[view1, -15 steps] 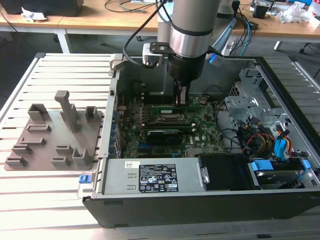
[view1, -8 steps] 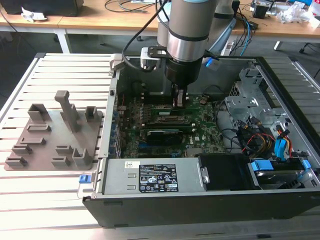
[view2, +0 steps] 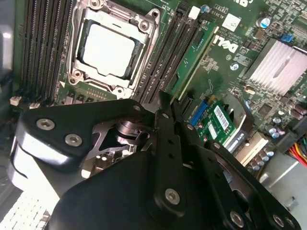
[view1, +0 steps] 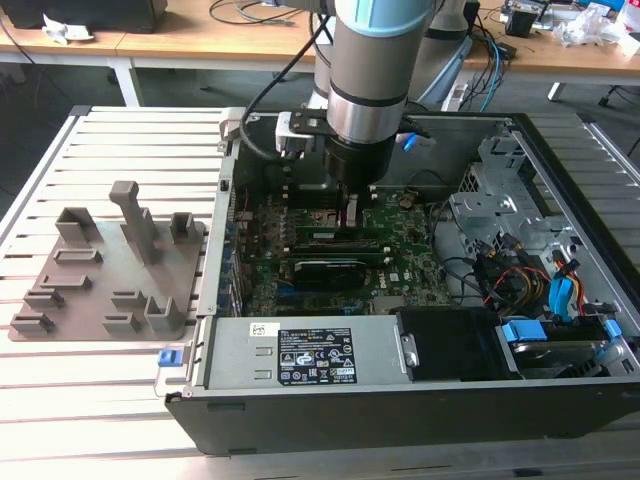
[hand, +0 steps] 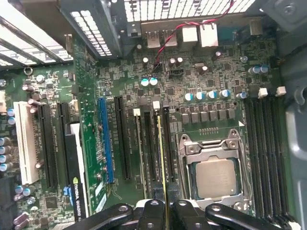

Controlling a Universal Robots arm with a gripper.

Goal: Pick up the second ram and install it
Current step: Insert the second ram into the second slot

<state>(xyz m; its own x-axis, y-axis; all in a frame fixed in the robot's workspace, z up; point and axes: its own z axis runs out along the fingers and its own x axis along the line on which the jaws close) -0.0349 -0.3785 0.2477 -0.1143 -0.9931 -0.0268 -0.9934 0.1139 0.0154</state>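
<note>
Inside the open computer case [view1: 560,180], the arm [view1: 370,80] fills the gap above the motherboard [view1: 400,265]. The drive cage [view1: 500,180] and cables [view1: 510,275] crowd one edge; a power supply [view1: 300,355] blocks another.

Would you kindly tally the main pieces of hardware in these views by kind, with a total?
Robot arm: 1
Gripper: 1
Computer case: 1
Grey fixture plate: 1
CPU: 1
Finned heatsink: 1
Total: 6
</note>
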